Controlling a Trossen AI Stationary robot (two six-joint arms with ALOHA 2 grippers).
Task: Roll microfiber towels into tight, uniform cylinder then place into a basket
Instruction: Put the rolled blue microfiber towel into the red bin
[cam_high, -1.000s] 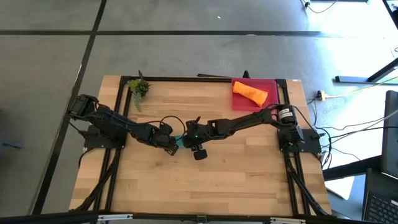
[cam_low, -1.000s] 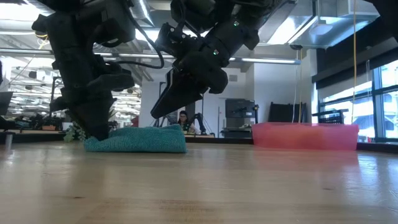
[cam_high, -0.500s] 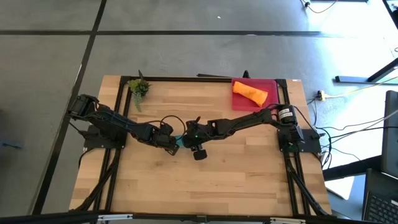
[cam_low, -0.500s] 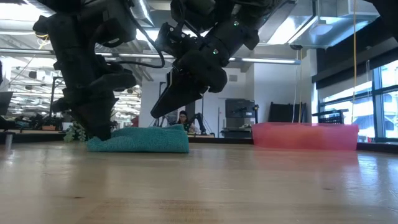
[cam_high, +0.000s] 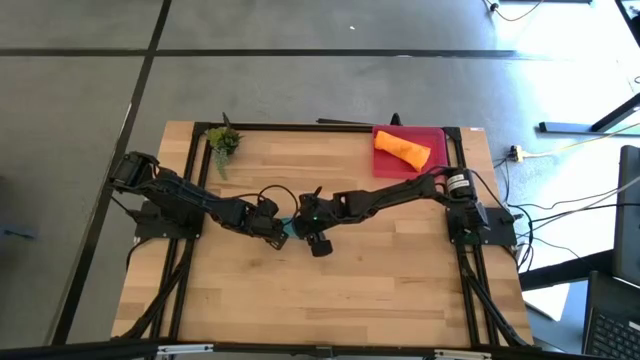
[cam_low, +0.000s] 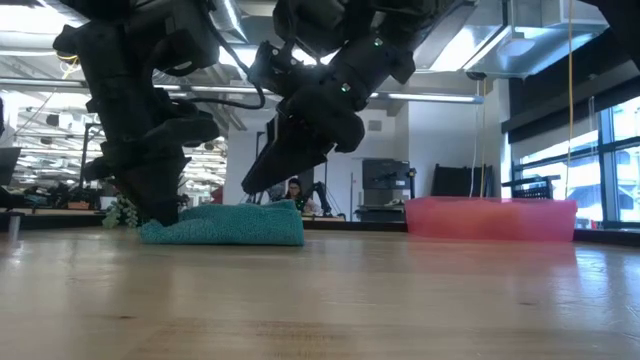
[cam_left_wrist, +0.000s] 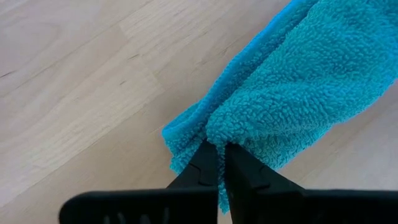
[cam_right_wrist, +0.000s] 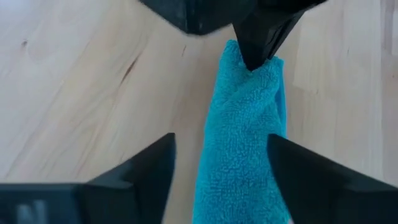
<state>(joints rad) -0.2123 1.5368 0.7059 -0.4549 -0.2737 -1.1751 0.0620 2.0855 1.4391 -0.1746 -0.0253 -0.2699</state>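
Here the teal towel (cam_right_wrist: 245, 134) lies between the spread right pincer (cam_right_wrist: 221, 165) fingers.

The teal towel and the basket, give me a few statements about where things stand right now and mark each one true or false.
1. The left gripper is shut on one end of the teal towel. True.
2. The orange towel lies spread flat on the table. False: it sits rolled up in the basket.
3. The right gripper is clamped tight on the teal towel. False: its fingers stand open on either side of the towel.
4. The teal towel rests on the wooden table, near its middle. True.
5. The basket holds both towels. False: only the orange one is in it.
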